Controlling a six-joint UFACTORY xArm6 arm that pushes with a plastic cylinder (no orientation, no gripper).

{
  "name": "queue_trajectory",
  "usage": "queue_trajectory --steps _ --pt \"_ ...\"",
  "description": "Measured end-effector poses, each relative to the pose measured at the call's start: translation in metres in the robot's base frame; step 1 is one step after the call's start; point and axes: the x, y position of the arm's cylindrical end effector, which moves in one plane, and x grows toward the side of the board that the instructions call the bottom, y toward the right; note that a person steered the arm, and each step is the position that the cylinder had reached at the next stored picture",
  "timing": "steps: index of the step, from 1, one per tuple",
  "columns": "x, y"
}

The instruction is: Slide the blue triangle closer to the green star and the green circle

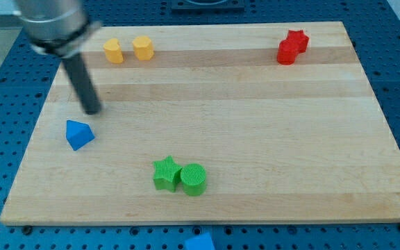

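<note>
The blue triangle point(79, 134) lies at the view's left side of the wooden board point(269, 125). The green star point(166, 173) and the green circle point(194, 179) touch each other near the view's bottom centre, to the right of and below the triangle. My tip point(92, 110) rests on the board just above and slightly right of the blue triangle, a small gap apart from it. The rod rises up and to the left to the arm's grey body at the view's top left.
Two yellow blocks point(114, 51) point(143, 48) sit side by side at the view's top left. Two red blocks point(287, 51) point(298, 40) touch at the top right. A blue block point(200, 242) lies off the board at the bottom edge.
</note>
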Motion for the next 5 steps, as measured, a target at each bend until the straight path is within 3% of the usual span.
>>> queue_trajectory --steps 1,2,4,5 --pt "0.026 0.006" --pt "0.05 0.09" --pt "-0.008 0.034" --pt "0.045 -0.026"
